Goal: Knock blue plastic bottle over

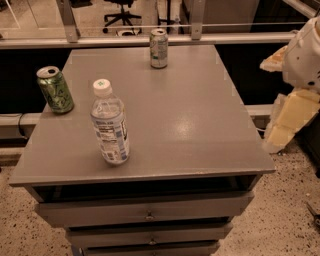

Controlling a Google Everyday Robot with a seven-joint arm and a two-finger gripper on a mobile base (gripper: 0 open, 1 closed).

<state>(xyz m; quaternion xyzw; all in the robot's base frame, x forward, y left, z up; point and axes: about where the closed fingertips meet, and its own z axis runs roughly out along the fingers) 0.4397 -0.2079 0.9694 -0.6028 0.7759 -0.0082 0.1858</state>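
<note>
The blue plastic bottle [110,125] stands upright on the front left of the grey cabinet top [190,115]. It is clear, with a white screw cap and a white-blue label. Part of my white and cream arm [295,100] shows at the right edge, beside the cabinet and well to the right of the bottle. My gripper is in view near that edge. Nothing touches the bottle.
A green soda can [55,90] stands at the left edge of the top, behind the bottle. A pale silver-green can [159,48] stands at the back middle. Drawers [150,212] are below the top. A rail [150,39] and an office chair [122,14] lie behind.
</note>
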